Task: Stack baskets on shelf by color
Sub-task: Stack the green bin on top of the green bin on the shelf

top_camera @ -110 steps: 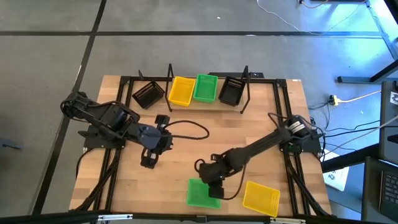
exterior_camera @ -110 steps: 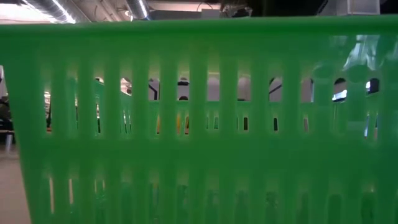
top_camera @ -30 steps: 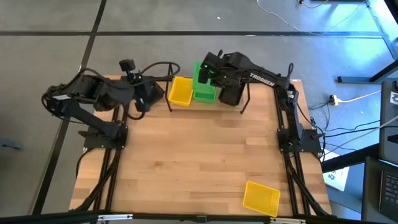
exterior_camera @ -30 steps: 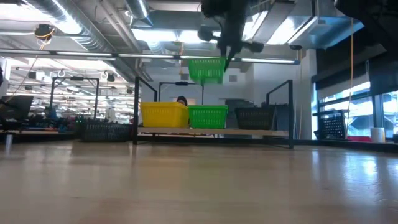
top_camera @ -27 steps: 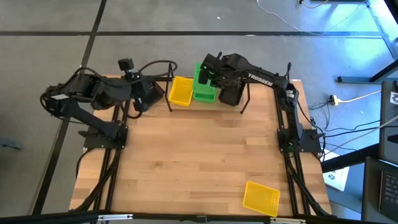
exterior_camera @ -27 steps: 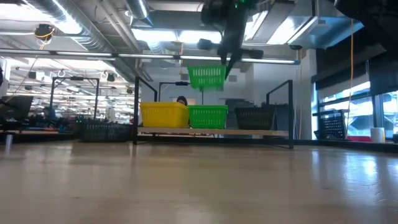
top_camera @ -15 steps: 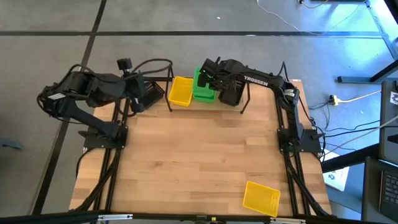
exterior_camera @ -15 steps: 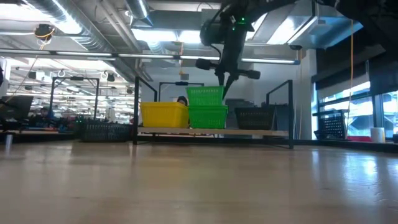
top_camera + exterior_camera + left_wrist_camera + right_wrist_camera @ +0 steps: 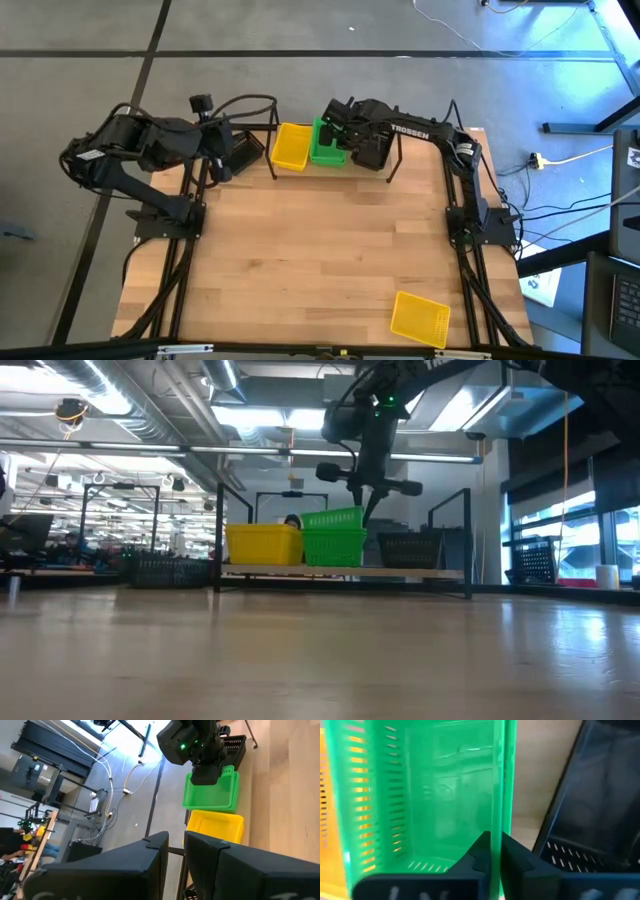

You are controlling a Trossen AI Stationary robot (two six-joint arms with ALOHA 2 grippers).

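Right gripper (image 9: pixel 366 510) jaws pinching green basket (image 9: pixel 332 520) on shelf (image 9: pixel 345 571), left gripper (image 9: pixel 222 165) jaws near-closed, empty

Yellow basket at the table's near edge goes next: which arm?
Probably right. The yellow basket lies on the right arm's side. The right gripper must release the green basket first; the left gripper is farther off.

Bright, even overhead light; ceiling strip lamps (image 9: pixel 120 405) glare in the low view, where the near tabletop (image 9: pixel 320 660) is soft and out of focus. The green basket (image 9: pixel 445 795) fills the right wrist view, blurred and translucent. Shadows are faint.
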